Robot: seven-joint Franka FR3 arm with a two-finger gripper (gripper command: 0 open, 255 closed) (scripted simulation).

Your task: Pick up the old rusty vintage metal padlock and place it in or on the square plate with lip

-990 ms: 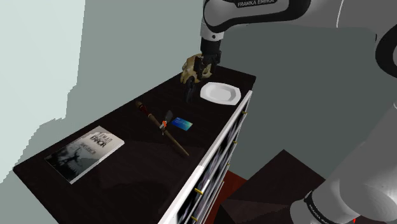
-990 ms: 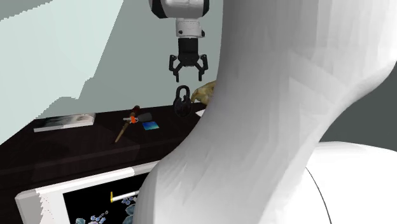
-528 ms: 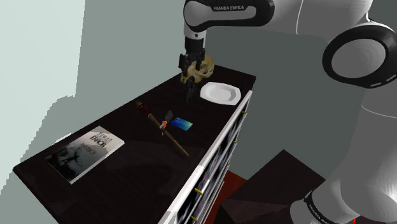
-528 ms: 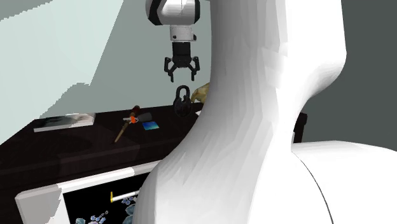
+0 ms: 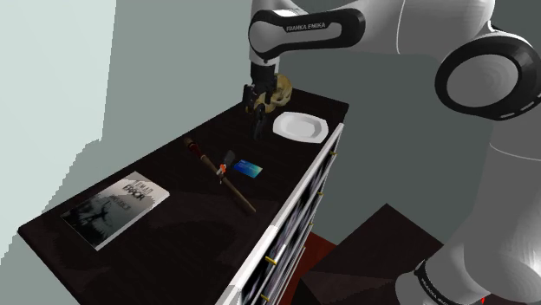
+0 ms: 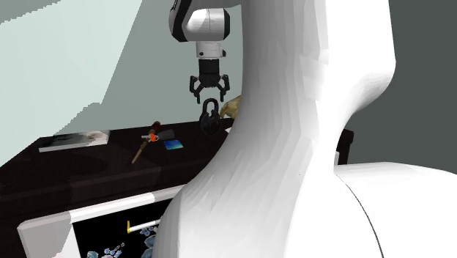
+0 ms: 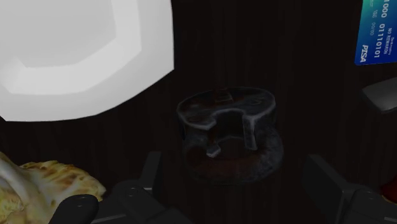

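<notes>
Shoulder view: the hand (image 5: 257,102) is hanging above the far end of the dark desk (image 5: 173,238), pointing straight down. The padlock (image 5: 260,128) is standing upright on the desk right under it, just beside the white square plate (image 5: 300,127), toward this view's left. A tan, lumpy object (image 5: 279,90) is sitting behind the hand, near the plate's far edge. Second exterior view: the hand (image 6: 209,95) is hovering with its fingers spread, the tips level with the top of the padlock's (image 6: 210,119) shackle; contact is not showing. The tan object (image 6: 231,107) is peeking out beside the big white arm. Wrist view: the padlock (image 7: 229,130) is looking dark and rust-stained, sitting between the two released fingers of the hand (image 7: 236,175), which are standing well apart and touching nothing. The plate (image 7: 76,57) is lying empty just beside the padlock, the tan object (image 7: 51,184) close to one finger. Farther along the desk a blue card (image 5: 248,168) is lying next to a wooden-handled tool (image 5: 222,175), and a book (image 5: 115,210) is lying flat near the other end.
</notes>
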